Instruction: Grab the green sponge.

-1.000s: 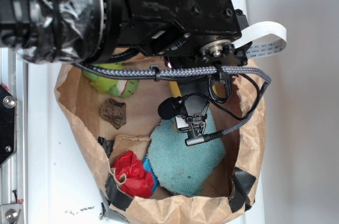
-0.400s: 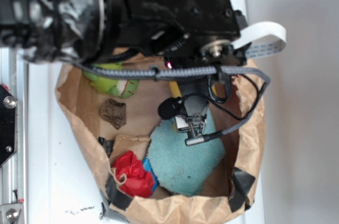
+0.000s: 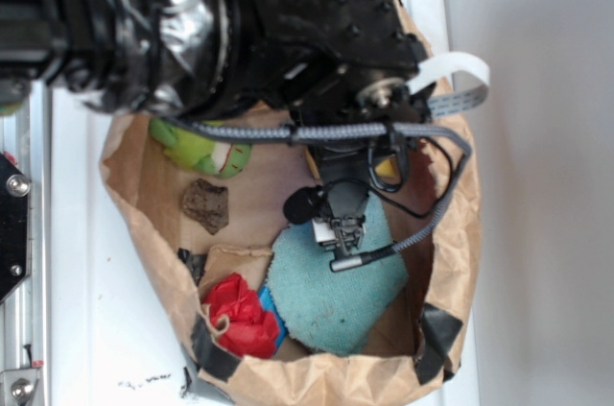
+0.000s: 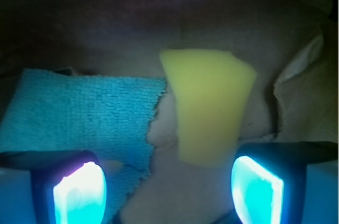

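gripper (image 3: 347, 233) over green sponge (image 3: 331, 296) | paper bag (image 3: 144, 224) | red object (image 3: 238, 315) left of sponge

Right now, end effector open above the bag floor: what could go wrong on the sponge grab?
1. The end effector straddles the yellow sponge wedge as much as the green sponge, so closing could pinch the wrong piece.
2. Only the green sponge's ragged edge lies by the left finger; the grip may slip.
3. The paper bag wall sits close and could snag.

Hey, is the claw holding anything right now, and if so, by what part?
Nothing is held. The claw is open, its fingers wide apart with only the bag floor, the green sponge edge and the yellow sponge between them, ungripped.
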You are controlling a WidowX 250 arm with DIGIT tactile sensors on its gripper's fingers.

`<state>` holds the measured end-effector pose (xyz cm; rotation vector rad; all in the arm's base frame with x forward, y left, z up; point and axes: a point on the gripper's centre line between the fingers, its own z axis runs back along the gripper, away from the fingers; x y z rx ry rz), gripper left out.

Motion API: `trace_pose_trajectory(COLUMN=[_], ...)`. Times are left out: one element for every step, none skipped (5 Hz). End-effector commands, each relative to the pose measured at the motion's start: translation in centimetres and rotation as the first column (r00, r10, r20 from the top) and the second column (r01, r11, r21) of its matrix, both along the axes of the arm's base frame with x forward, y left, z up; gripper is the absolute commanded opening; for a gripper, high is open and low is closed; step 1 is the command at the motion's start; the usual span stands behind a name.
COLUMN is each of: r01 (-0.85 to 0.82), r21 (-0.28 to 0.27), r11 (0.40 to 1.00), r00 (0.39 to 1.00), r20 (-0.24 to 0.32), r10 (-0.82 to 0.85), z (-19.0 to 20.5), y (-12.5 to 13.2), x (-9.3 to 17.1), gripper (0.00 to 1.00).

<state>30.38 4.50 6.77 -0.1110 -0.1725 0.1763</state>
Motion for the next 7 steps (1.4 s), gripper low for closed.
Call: trace_pose_trajectory(r01=[-0.033, -0.054, -0.08, -0.107, -0.102, -0.102, -0.086], r21=[0.031, 0.058, 0.09, 0.125, 0.122, 0.117, 0.092], r11=[0.999, 0.997, 0.993, 0.986, 0.987, 0.988, 0.992], r00=[0.998, 0.997, 0.994, 0.988, 0.989, 0.989, 0.991], r20=[0.045, 0.061, 0.086, 0.121, 0.121, 0.117, 0.114], r10=[0.032, 0.051, 0.072, 0.092, 0.087, 0.089, 0.075], z=[-0.8, -1.2, -1.6, -2.2, -2.5, -2.9, -3.2], y=[0.9, 1.0, 1.3, 1.4, 1.3, 1.1, 0.7], x=[1.1, 1.7, 2.3, 2.9, 3.0, 3.1, 2.8], gripper=[1.0, 1.0, 1.0, 1.0, 1.0, 1.0, 1.0])
